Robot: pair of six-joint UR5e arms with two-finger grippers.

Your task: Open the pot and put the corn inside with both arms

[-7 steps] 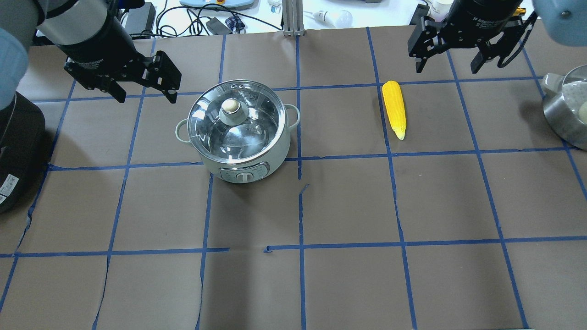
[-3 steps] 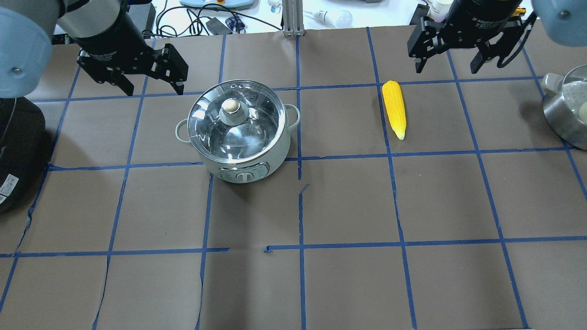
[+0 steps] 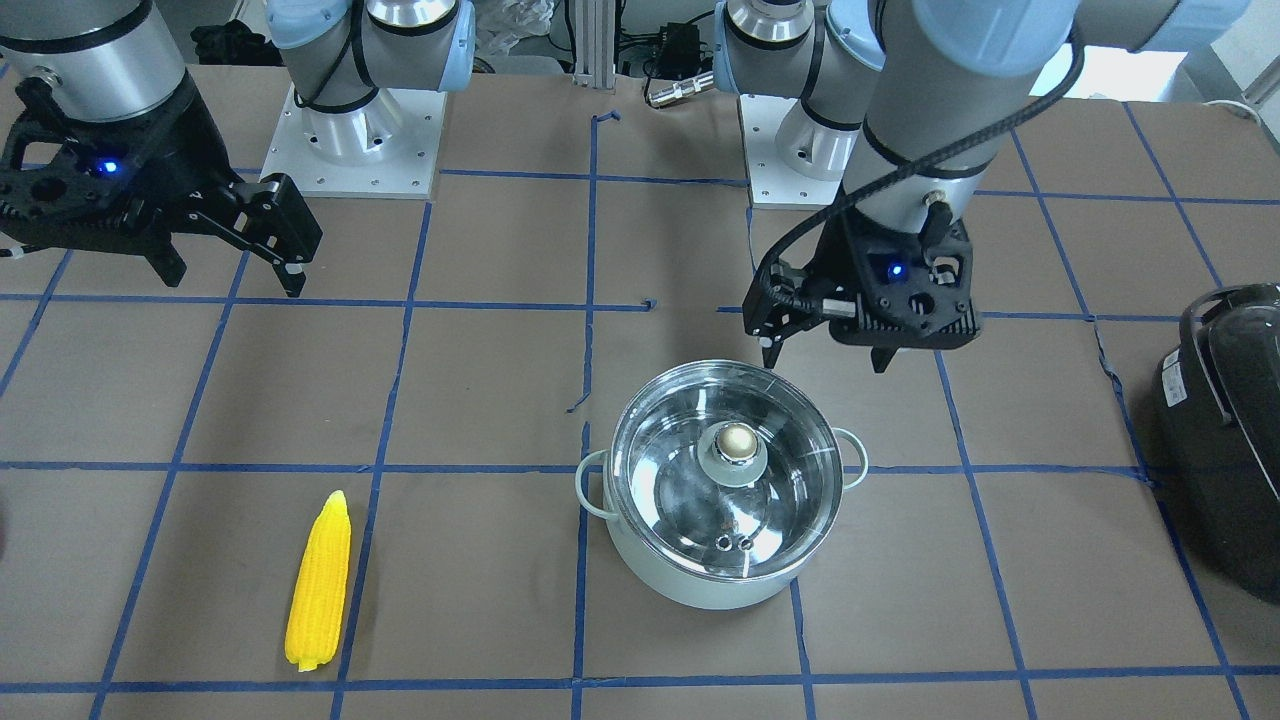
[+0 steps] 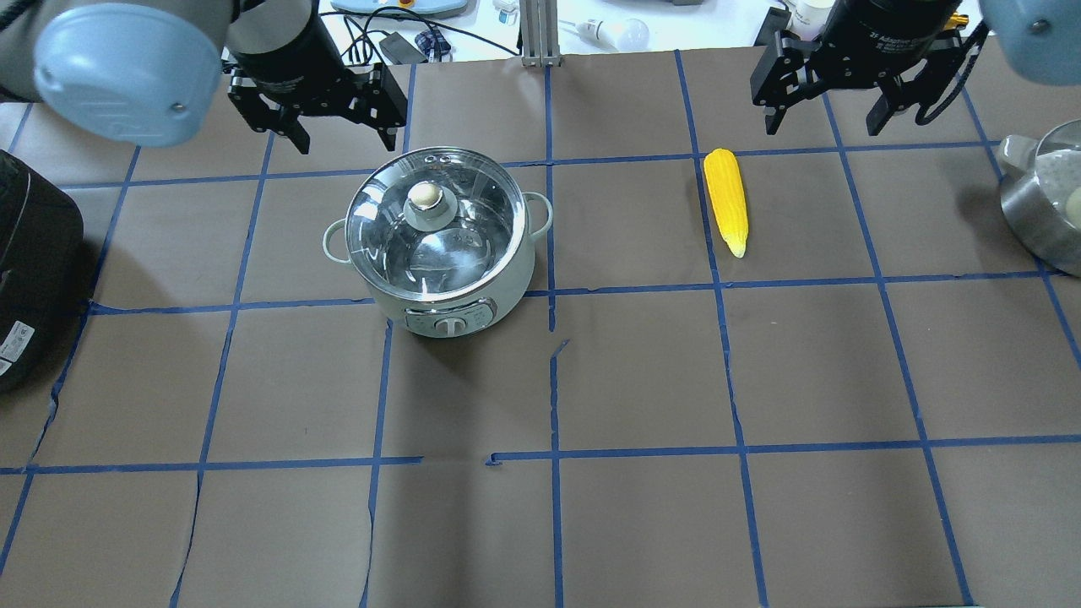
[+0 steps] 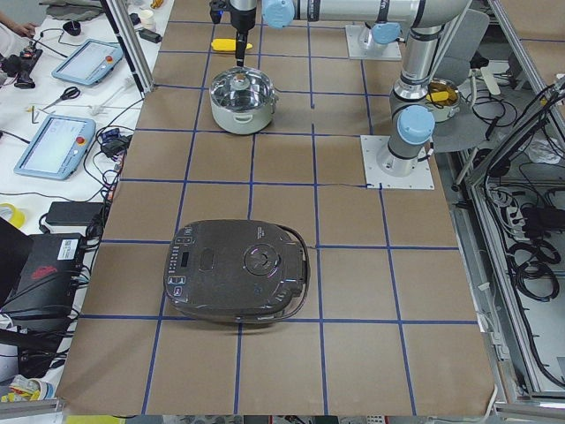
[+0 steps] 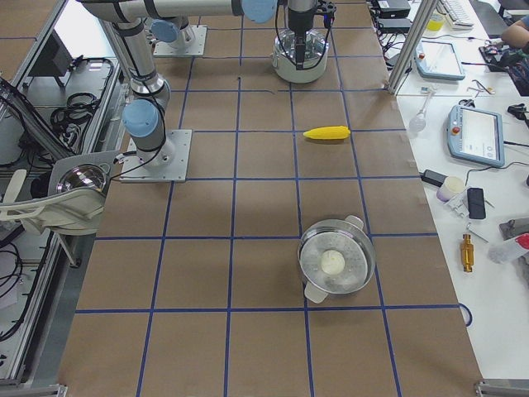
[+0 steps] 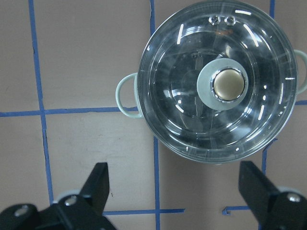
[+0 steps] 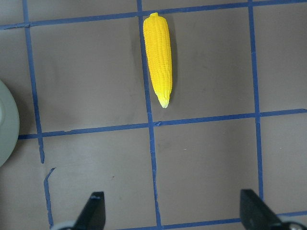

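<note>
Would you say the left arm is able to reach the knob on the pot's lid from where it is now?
Probably yes. The left gripper hangs open in the air close by the pot, and nothing stands between it and the knob, which sits exposed on top of the lid.

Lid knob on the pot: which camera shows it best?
Left wrist-mounted: the lid knob is seen straight down, large and unobstructed. The overhead and front-facing views show it clearly but smaller. In the side views it is tiny at best.

The lid [image 4: 456, 253] is glossy glass, corn [image 4: 726, 201] ridged plastic, table paper [image 4: 642, 371] matt.
</note>
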